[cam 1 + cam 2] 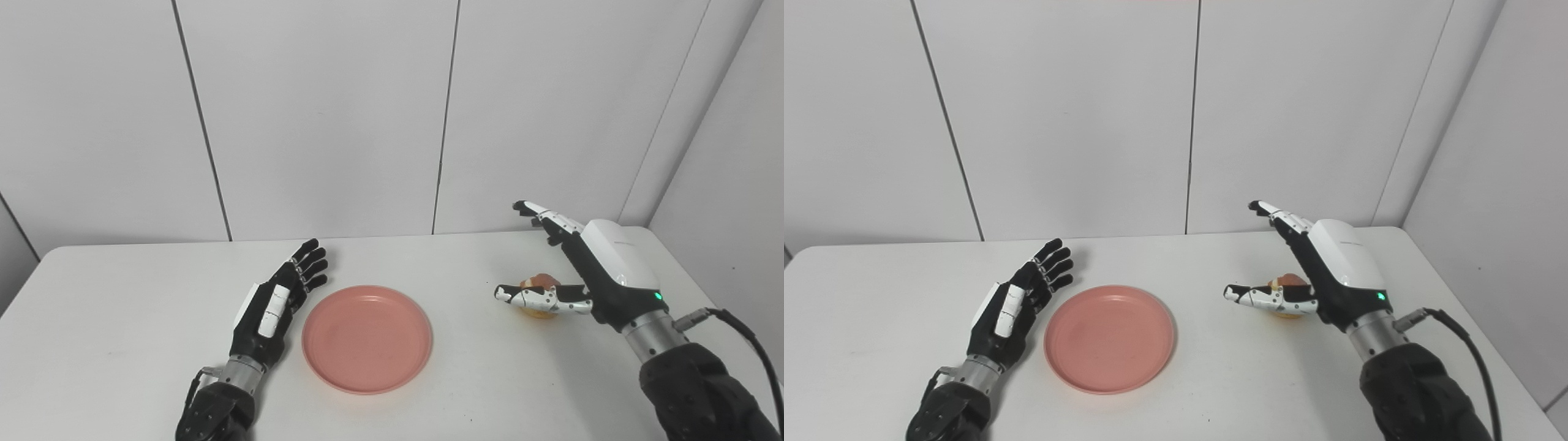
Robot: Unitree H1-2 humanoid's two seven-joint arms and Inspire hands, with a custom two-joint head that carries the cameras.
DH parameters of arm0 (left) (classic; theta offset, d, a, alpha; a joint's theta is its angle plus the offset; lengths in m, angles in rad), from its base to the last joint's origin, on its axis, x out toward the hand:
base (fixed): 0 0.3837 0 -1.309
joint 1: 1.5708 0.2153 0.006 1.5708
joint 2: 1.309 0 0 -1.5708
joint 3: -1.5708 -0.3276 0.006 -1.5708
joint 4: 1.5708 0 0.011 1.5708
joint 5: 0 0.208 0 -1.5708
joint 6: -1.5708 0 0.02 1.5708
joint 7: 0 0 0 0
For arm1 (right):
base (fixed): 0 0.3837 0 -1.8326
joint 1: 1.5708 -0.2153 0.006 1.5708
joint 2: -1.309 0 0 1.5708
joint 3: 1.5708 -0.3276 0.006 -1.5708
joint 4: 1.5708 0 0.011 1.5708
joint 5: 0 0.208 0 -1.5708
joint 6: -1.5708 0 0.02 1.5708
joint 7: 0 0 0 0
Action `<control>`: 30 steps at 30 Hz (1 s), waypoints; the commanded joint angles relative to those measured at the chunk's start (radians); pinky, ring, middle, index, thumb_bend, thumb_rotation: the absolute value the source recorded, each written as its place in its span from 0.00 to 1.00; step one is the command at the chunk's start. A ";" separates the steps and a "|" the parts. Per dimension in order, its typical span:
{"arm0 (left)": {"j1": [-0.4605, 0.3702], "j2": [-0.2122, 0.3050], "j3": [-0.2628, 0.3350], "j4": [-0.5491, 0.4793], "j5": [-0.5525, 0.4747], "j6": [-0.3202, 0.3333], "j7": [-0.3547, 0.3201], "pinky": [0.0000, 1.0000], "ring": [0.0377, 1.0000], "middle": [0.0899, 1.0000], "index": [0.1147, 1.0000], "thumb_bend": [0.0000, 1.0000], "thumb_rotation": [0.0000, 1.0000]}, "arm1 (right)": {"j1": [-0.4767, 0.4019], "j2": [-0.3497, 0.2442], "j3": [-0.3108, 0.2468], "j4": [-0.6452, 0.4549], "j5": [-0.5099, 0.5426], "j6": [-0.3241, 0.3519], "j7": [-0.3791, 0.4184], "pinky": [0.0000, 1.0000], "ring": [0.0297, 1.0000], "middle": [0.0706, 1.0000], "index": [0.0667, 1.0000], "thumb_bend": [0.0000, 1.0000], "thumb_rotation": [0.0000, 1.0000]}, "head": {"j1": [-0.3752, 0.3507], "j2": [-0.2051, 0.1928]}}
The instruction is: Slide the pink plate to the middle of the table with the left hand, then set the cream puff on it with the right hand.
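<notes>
**Right hand spread around the puff**

I see my right hand (pixel 597 275) spread wide, the small golden cream puff (pixel 539 283) on the white table (pixel 122 318) between thumb and fingers, unheld. The round pink plastic plate (pixel 367 338) sits mid-table just beside my left hand (pixel 278 303), fingers apart, empty.

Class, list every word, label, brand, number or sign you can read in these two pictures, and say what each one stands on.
No text can be read in either view.
White cover of the right hand: a faint grey marking, too small and blurred to read.
Left hand: no lettering visible.
Pink plate: plain, no print.
Cream puff: no label.
Table and wall panels: no signs or numbers.
</notes>
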 commanded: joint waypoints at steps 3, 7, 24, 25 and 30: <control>0.033 -0.007 -0.002 -0.010 0.004 0.008 0.006 0.88 0.89 0.89 0.85 0.94 0.85 | -0.073 -0.062 0.004 0.064 -0.020 -0.021 0.012 0.70 0.81 0.84 0.85 1.00 0.60 | 0.003 0.002; 0.036 -0.007 -0.005 -0.019 0.009 0.013 0.009 0.88 0.90 0.89 0.85 0.93 0.86 | -0.119 -0.089 0.020 0.138 -0.034 0.008 0.047 0.73 0.83 0.85 0.84 1.00 0.55 | 0.004 0.002; 0.049 -0.014 0.000 -0.047 0.006 0.034 0.009 0.89 0.90 0.89 0.84 0.92 0.85 | -0.263 -0.125 0.103 0.506 -0.069 -0.018 0.061 0.74 0.85 0.85 0.82 1.00 0.50 | 0.020 0.008; 0.051 -0.015 0.000 -0.050 0.008 0.035 0.011 0.89 0.90 0.89 0.84 0.92 0.85 | -0.267 -0.123 0.110 0.524 -0.070 -0.018 0.056 0.74 0.85 0.86 0.82 1.00 0.50 | 0.020 0.009; 0.055 -0.017 0.000 -0.056 0.011 0.036 0.011 0.89 0.90 0.89 0.84 0.93 0.85 | -0.281 -0.117 0.131 0.579 -0.065 0.003 0.054 0.76 0.86 0.86 0.84 1.00 0.50 | 0.026 0.010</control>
